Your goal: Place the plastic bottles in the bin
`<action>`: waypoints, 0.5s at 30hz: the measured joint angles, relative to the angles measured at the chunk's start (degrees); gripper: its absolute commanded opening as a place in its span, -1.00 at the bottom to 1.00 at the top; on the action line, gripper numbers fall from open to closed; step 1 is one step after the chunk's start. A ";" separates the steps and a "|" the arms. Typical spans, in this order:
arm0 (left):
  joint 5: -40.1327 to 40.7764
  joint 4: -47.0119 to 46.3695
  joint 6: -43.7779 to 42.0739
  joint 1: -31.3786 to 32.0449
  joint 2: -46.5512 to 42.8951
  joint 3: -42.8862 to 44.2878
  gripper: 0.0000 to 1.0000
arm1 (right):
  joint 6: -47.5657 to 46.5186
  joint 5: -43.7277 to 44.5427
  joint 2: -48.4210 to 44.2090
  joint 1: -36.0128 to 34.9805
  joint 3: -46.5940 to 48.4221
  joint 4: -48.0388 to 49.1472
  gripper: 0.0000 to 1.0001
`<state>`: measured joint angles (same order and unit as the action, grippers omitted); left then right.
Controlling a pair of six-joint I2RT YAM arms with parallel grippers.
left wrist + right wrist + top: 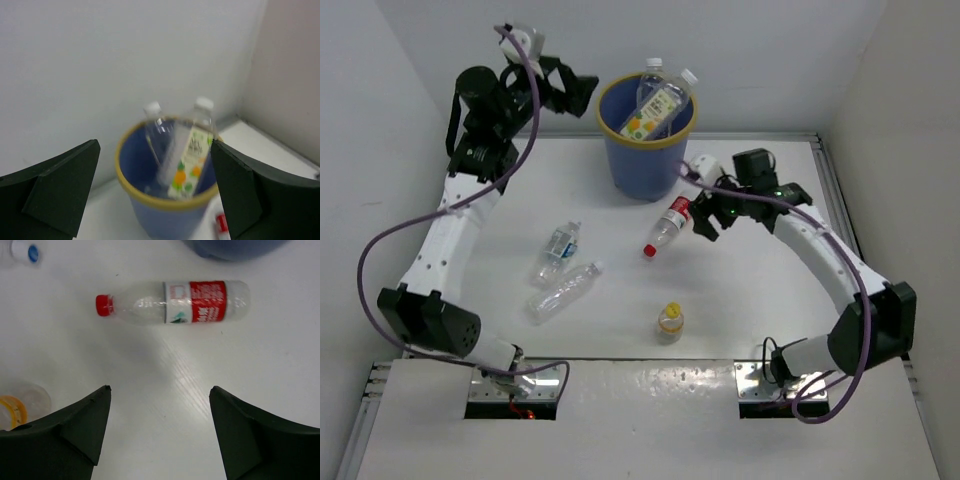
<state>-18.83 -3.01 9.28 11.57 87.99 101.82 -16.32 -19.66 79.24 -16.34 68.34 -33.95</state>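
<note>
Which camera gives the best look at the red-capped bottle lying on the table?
The right wrist view: the red-capped bottle lies whole and sharp just ahead of the open right gripper. The top view shows it small, beside that gripper. The left wrist view catches only a blurred red scrap.

Bin (642,165): smooth blue plastic, slight gloss, yellow rim. Red-capped bottle (172,302): clear glossy plastic with a printed film label. Table (760,300): white, smooth, low sheen, finely ribbed. Fingers (70,435) of the right gripper (160,388): matt black, without shine. Arm shells (450,230): glossy white plastic.
</note>
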 measured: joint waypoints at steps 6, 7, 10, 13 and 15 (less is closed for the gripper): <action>-9.77 5.20 0.37 -2.95 -6.14 -16.39 1.00 | -21.33 2.10 7.52 -11.21 1.27 -1.29 0.68; -11.08 6.36 0.74 -3.65 -5.92 -18.14 1.00 | -25.53 2.86 9.16 -12.70 1.62 -1.22 0.68; -13.66 9.31 2.16 -5.22 -5.57 -21.35 1.00 | -36.04 4.68 14.43 -15.82 2.82 -1.73 0.70; -15.65 10.08 3.37 -6.32 -5.62 -22.38 1.00 | -44.72 6.67 20.63 -16.92 4.79 -1.84 0.73; -16.35 9.97 3.69 -6.69 -5.97 -22.88 1.00 | -49.55 8.13 23.96 -16.98 5.40 -1.46 0.73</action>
<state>-35.18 6.96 12.97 4.89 82.02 78.94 -65.87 -11.53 103.20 -33.32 73.73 -35.42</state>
